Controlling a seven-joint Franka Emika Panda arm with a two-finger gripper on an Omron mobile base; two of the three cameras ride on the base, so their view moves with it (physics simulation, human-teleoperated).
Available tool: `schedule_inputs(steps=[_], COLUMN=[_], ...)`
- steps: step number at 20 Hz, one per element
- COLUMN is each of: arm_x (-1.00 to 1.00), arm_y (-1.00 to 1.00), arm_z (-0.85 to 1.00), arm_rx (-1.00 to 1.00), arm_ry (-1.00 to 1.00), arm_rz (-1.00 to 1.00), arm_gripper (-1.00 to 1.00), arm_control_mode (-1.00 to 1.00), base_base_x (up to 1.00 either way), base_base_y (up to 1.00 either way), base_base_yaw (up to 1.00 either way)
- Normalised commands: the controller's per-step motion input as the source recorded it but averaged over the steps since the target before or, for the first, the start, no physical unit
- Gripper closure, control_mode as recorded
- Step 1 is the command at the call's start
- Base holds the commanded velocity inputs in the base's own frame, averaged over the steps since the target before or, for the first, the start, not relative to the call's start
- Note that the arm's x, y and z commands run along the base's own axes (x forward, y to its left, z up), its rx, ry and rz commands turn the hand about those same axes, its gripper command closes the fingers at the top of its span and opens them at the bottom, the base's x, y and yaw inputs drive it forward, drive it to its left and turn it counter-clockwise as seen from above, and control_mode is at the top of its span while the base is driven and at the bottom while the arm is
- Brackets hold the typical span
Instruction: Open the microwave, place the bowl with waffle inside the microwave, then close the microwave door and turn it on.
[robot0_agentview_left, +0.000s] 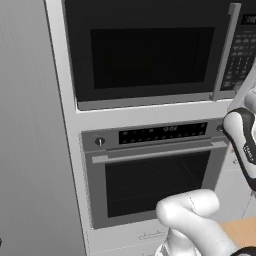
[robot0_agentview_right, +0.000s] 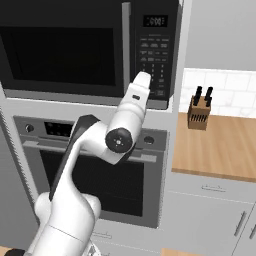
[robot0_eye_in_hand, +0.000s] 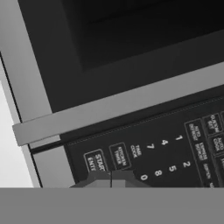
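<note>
Pressing stage: the gripper (robot0_eye_in_hand: 111, 178) sits closed with nothing between its tips, right at the bottom of the keypad (robot0_agentview_right: 152, 60), next to the start key (robot0_eye_in_hand: 95, 162).
Microwave (robot0_agentview_left: 145, 50): built into the wall column at the top, above the oven (robot0_agentview_left: 155, 170); a big black box with a wide dark window and grey trim along its lower edge.
Microwave door (robot0_agentview_right: 60, 47): looks shut flush against the front; its long grey handle (robot0_agentview_left: 225, 50) runs upright between window and keypad, and lies as a slanted grey bar in the hand view.
Bowl: nothing can be made out through the dark glass, so I cannot tell whether it is inside.
Keypad look: small pale labels on black, number keys in rows, the start key at the bottom corner nearest the handle side.
Risk 1: the tips could land on the timer key (robot0_eye_in_hand: 120, 155) or the 0 (robot0_eye_in_hand: 143, 176) instead of start, because the keys are tightly packed and the tips sit between them.
Risk 2: a push that is off-square could slide the tips down off the panel onto the grey trim, and nothing would switch on.
Risk 3: pressing too softly could leave the key unregistered.
Surroundings: a wooden counter (robot0_agentview_right: 220, 145) to the right carries a knife block (robot0_agentview_right: 199, 112), well apart from the arm.
</note>
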Motion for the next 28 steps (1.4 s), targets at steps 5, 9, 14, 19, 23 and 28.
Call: schedule_inputs(steps=[5,9,14,19,23,28], arm_x=[0.29,0.22,0.33,0.43,0.42,0.22], arm_y=[0.00,0.00,-0.03,-0.19,-0.34,-0.29], arm_z=[-0.25,-0.23,-0.07,0.00,0.00,0.00], arm_rx=[0.00,0.00,0.00,0.00,0.00,0.00], arm_ry=[0.00,0.00,0.00,-0.01,-0.01,-0.03], arm_rz=[0.03,0.06,0.06,0.07,0.05,0.05], arm_gripper=[1.00,1.00,1.00,1.00,1.00,1.00], arm_control_mode=[-1.00,-1.00,-1.00,-1.00,-1.00,-1.00], base_base_x=[0.00,0.00,0.00,0.00,0.00,0.00], base_base_y=[0.00,0.00,0.00,0.00,0.00,0.00], base_base_yaw=[0.00,0.00,0.00,0.00,0.00,0.00])
